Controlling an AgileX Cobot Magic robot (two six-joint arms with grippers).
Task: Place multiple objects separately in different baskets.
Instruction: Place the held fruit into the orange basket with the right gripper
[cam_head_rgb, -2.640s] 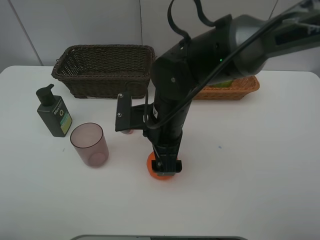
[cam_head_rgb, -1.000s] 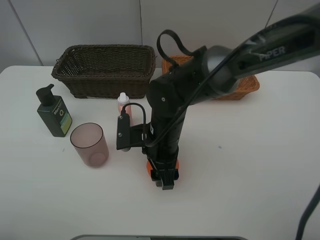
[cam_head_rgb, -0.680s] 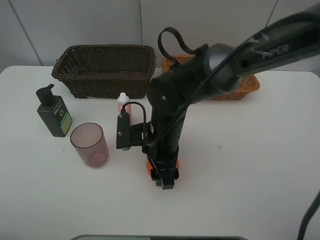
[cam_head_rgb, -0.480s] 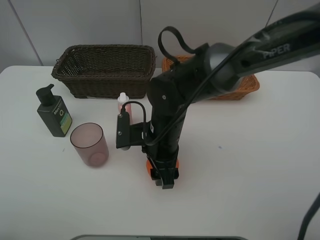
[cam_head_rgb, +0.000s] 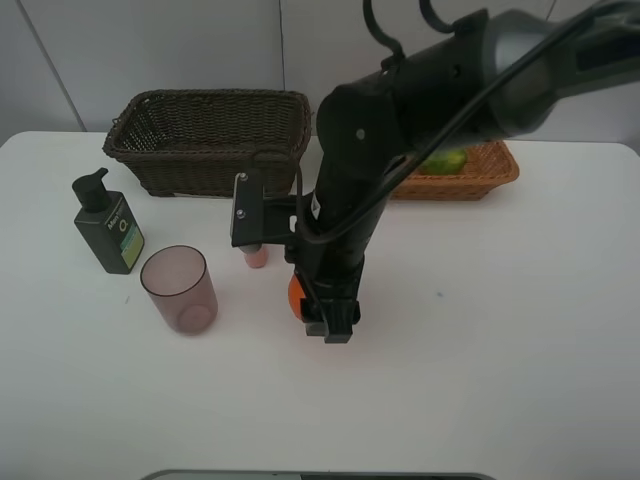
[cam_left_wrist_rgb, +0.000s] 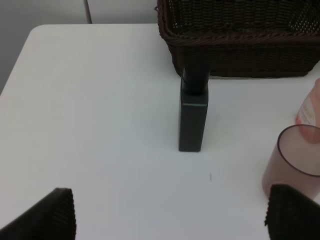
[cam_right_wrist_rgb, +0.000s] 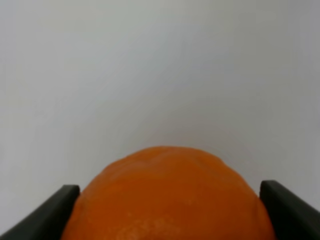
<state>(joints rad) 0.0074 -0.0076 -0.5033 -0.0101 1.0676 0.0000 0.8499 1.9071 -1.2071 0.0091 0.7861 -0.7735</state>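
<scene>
Pinching the orange (cam_right_wrist_rgb: 167, 200) between the jaws of the right gripper (cam_head_rgb: 330, 322), one dark finger pressed against each flank in the right wrist view. Pointed straight down over the middle of the white table (cam_head_rgb: 500, 360), a little toward the left. From the high camera, only a sliver of orange peel on the left of the fingers (most of it masked by the arm). Cannot tell whether resting on the tabletop or held clear of it.

Spread wide on the left gripper (cam_left_wrist_rgb: 172, 215), with nothing between the jaws but bare tabletop. Facing the dark green pump bottle (cam_left_wrist_rgb: 192, 120), upright, just in front of the dark brown basket (cam_left_wrist_rgb: 240, 55) but not touching it.

Beside the bottle, near yet apart, the translucent pinkish cup (cam_head_rgb: 180, 290), upright, mouth up. Beyond the cup, the small pink bottle (cam_left_wrist_rgb: 307, 107), cut off at the edge of the left wrist view and mostly hidden behind the wrist bracket in the high view.

At the back right, the orange-tan basket (cam_head_rgb: 470, 182), with a green fruit (cam_head_rgb: 440, 160) inside, both largely covered by the arm and well apart from the gripped orange.
</scene>
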